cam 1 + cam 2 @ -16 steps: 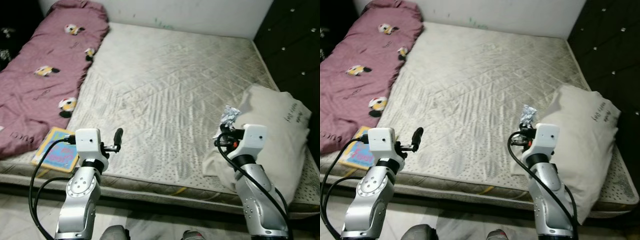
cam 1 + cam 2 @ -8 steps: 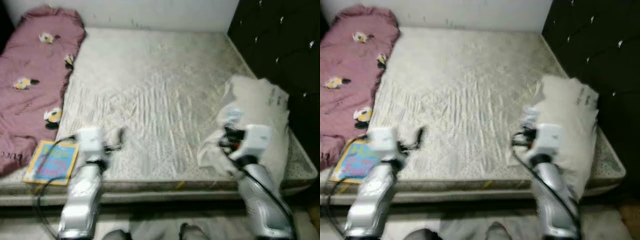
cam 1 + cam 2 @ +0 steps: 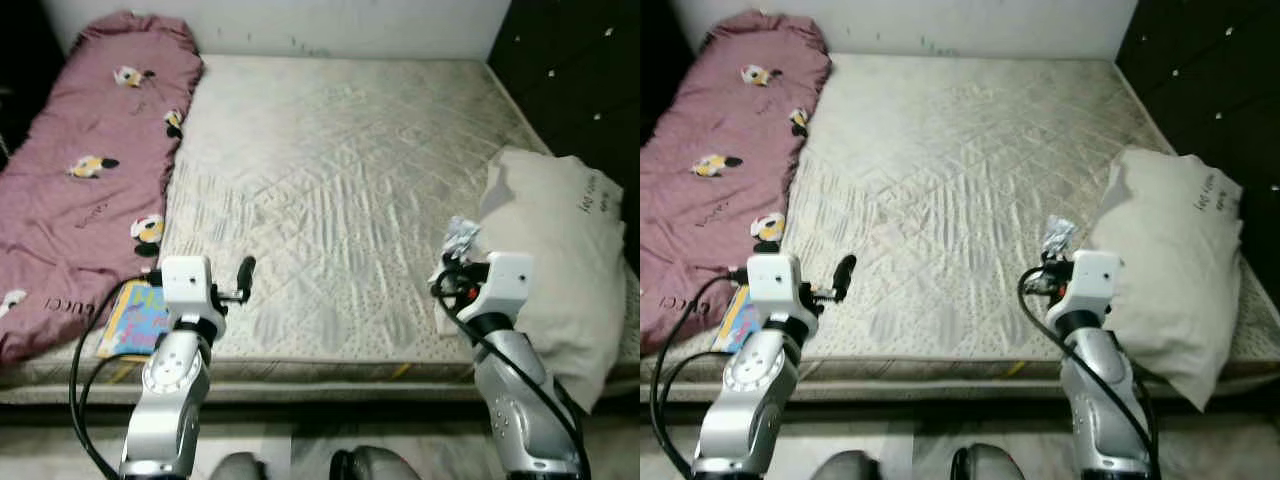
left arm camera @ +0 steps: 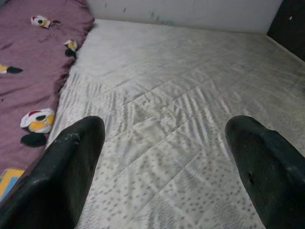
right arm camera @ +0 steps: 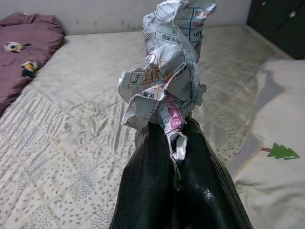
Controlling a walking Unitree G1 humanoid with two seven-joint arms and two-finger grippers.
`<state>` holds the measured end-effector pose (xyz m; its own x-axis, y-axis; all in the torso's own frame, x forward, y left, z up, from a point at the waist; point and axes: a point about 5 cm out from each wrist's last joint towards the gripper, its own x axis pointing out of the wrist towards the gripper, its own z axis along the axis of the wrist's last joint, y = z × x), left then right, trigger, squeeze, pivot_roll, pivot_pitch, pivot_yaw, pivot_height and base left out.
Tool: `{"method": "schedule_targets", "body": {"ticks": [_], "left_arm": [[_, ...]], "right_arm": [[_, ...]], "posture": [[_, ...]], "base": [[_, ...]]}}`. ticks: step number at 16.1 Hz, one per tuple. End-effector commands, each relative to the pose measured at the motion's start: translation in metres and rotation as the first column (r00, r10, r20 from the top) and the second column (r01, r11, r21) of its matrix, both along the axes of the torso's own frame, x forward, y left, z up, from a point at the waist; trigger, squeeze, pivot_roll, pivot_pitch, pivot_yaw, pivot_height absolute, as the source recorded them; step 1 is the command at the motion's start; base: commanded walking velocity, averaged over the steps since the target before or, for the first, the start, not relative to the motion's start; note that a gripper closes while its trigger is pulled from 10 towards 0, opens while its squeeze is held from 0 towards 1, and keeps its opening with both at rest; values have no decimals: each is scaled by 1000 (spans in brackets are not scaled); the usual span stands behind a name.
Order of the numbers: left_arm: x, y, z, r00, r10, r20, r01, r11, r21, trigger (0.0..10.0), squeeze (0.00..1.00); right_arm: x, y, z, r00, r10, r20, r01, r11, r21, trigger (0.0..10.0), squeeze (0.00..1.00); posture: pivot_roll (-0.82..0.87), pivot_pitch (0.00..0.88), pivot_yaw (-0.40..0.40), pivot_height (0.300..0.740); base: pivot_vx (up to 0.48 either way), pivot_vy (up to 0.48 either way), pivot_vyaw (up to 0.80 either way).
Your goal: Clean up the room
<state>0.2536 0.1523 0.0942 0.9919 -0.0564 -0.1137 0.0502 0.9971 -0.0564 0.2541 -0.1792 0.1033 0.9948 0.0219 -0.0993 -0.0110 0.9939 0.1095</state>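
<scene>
My right gripper (image 5: 172, 143) is shut on a crumpled printed wrapper (image 5: 167, 76), held well above the mattress's near edge beside the pillow; the same wrapper (image 3: 459, 236) sticks up from the fingers in the head views. The left gripper (image 4: 164, 157) is open with nothing between its black fingers (image 4: 71, 176), hovering over the mattress's near left part, and its left gripper (image 3: 245, 272) tip points over the bed. A colourful children's book (image 3: 135, 318) lies at the mattress's front left corner, partly behind my left arm.
The bare quilted mattress (image 3: 350, 170) spreads ahead. A maroon blanket with cartoon prints (image 3: 80, 170) covers its left side. A cream pillow (image 3: 565, 250) lies at the right edge. A dark tufted headboard (image 3: 580, 70) stands on the right, a white wall behind.
The camera swung and blurred, then settled, so the whole scene shifted. Both arms keep their pose, and the right gripper still holds the wrapper.
</scene>
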Motion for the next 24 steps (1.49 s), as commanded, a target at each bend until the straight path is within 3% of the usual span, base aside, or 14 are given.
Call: {"method": "schedule_targets", "body": {"ticks": [1, 8, 15, 17, 18, 24], "left_arm": [[-2, 5, -1, 1000, 22, -5, -22, 1000, 1, 10000, 0], [-1, 3, -1, 1000, 12, -10, -12, 1000, -23, 10000, 0], [0, 3, 0, 1000, 9, 2, -9, 1000, -19, 10000, 0], [-1, 2, 3, 1000, -7, 27, 7, 1000, 11, 10000, 0], [-2, -3, 5, 997, -57, 42, 58, 998, -28, 10000, 0], [-3, -1, 5, 998, -52, 44, 54, 998, -35, 10000, 0]], "right_arm": [[1, 4, 2, 1000, 9, 7, -9, 1000, 2, 10000, 0], [1, 4, 0, 1000, 11, 0, -11, 1000, 0, 10000, 0], [2, 4, -1, 1000, 14, -6, -14, 1000, -7, 10000, 0], [1, 5, -1, 1000, 16, -9, -16, 1000, -9, 10000, 0], [0, 5, -2, 1000, 17, -12, -17, 1000, -10, 10000, 0], [1, 5, -3, 1000, 18, -13, -18, 1000, -13, 10000, 0]], "posture": [[-36, 82, -24, 740], [-37, 81, -21, 740], [-36, 75, -24, 740], [-38, 75, -24, 740], [-38, 75, -24, 740], [-39, 78, -24, 740]], "base": [[0, 0, 0], [0, 454, -480], [0, 480, 0], [0, 0, 0], [0, 0, 0], [179, 0, 0]]}}
